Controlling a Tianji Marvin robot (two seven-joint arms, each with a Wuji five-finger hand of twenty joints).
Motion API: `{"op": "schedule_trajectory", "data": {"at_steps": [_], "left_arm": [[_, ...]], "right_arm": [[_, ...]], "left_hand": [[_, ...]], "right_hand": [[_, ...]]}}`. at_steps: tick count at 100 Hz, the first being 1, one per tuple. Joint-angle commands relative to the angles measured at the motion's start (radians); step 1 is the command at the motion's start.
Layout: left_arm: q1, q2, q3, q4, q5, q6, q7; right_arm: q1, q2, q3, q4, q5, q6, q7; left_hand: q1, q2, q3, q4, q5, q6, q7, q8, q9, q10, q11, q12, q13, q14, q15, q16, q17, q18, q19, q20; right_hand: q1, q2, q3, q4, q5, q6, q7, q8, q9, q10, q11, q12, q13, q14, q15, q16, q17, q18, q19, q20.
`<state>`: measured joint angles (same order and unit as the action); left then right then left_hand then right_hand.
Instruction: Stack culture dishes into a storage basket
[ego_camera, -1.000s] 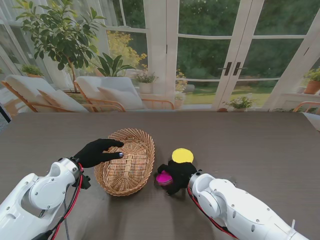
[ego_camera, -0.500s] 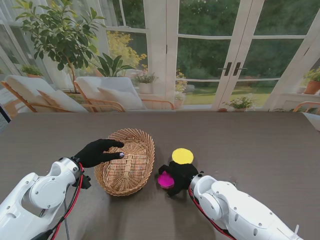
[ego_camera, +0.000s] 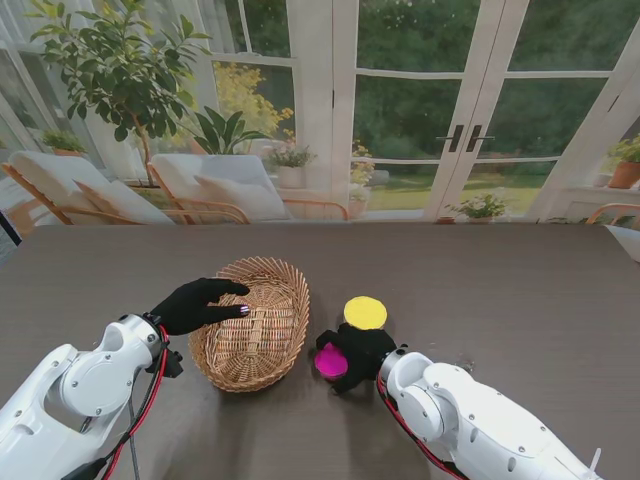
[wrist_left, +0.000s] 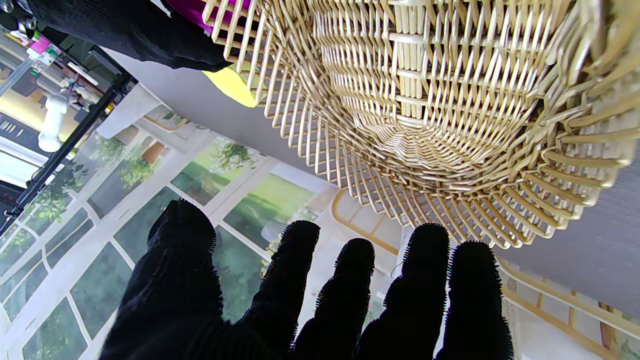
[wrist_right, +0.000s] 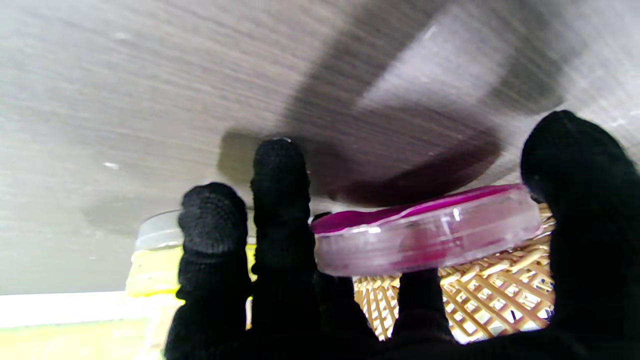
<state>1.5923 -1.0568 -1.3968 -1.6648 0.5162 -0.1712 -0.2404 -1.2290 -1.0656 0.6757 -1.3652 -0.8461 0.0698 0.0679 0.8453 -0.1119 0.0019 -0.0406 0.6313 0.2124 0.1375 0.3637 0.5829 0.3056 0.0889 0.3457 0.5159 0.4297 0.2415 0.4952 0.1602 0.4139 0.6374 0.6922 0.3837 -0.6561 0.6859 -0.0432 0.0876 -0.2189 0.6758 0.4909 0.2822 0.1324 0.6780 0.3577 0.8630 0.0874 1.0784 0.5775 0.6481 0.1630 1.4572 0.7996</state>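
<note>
An oval wicker basket (ego_camera: 252, 323) sits on the dark table in front of me, with nothing inside it (wrist_left: 415, 115). My left hand (ego_camera: 196, 304) hovers above its left rim, fingers spread, holding nothing. My right hand (ego_camera: 356, 351) is shut on a magenta culture dish (ego_camera: 330, 362) just right of the basket; in the right wrist view the dish (wrist_right: 425, 232) hangs lifted off the table between thumb and fingers (wrist_right: 280, 200). A yellow culture dish (ego_camera: 365, 312) lies on the table just beyond that hand, also seen as a yellow dish (wrist_right: 150, 260) behind the fingers.
The brown table (ego_camera: 500, 290) stretches wide to the right and far side. Glass doors and garden chairs lie beyond its far edge.
The right hand has kept hold of the magenta dish and shifted it very slightly nearer to me. The left hand has stayed above the basket rim.
</note>
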Motion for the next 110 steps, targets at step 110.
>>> {"op": "schedule_trajectory", "data": {"at_steps": [110], "left_arm": [[-0.005,0.001,0.006,0.004,-0.008,0.003,-0.026]], "right_arm": [[-0.008,-0.015,-0.013,0.035,0.041,-0.014,-0.011]], "left_hand": [[0.031,0.051,-0.016,0.03,0.01,0.005,0.005,0.008,-0.001,0.005,-0.007,-0.013,-0.011,0.021,-0.015,-0.005,-0.009,0.018,0.019,0.012]], "right_hand": [[-0.021,-0.253,0.558,-0.11,0.051,-0.074,0.24,0.094,0.254,-0.027,0.164,0.129,0.226,-0.084,0.104,0.049,0.154,0.017,0.099,-0.008]]}}
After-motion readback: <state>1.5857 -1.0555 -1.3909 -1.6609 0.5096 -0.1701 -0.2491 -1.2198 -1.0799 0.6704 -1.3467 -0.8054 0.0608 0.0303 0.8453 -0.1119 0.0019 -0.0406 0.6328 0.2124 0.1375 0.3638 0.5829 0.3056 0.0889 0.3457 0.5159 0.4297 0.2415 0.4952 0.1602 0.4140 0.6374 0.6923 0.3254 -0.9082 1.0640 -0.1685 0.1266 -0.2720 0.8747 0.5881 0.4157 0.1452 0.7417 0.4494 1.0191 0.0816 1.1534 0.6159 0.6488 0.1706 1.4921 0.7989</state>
